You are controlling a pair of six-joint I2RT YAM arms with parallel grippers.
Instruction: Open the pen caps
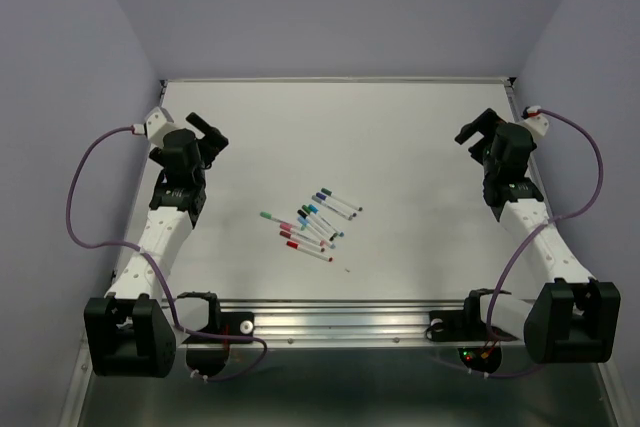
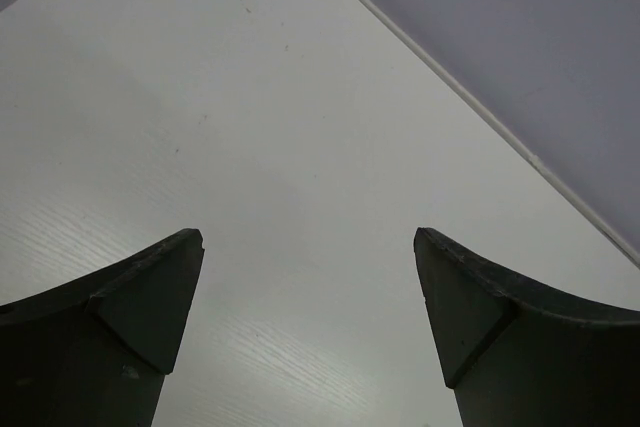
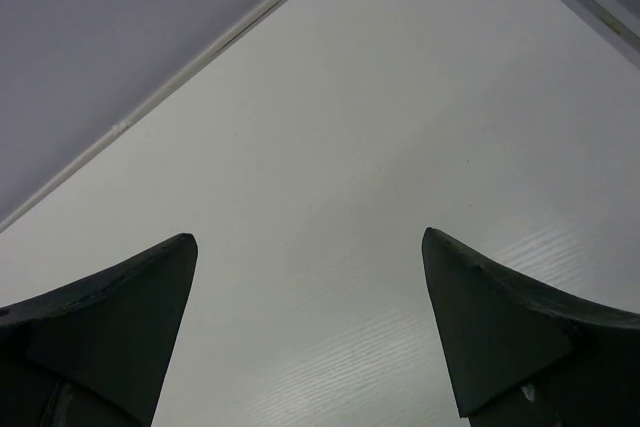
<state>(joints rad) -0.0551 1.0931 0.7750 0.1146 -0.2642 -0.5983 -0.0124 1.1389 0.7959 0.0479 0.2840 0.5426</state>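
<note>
Ten or so pens (image 1: 312, 222) lie in a loose, overlapping bunch near the middle of your table (image 1: 400, 137), a little toward the near edge, most of them slanting the same way. Each thin white barrel has small coloured ends. You can make out the pen caps (image 1: 266, 215) in teal, blue, red and darker tones, but at this size you cannot tell whether each cap sits fully on its barrel. A tiny pale speck (image 1: 347, 269) lies near the bunch on its near right side.

Your left gripper (image 1: 208, 135) hangs over the table's left side, well apart from the pens, with its jaws spread wide. In the left wrist view its dark fingers (image 2: 130, 317) frame white tabletop and the seam where it meets the lilac wall (image 2: 520, 27). Your right gripper (image 1: 472, 131) mirrors it over the right side, likewise well apart from the pens. Its jaws are spread too, and tabletop and wall show between them in the right wrist view.
</note>
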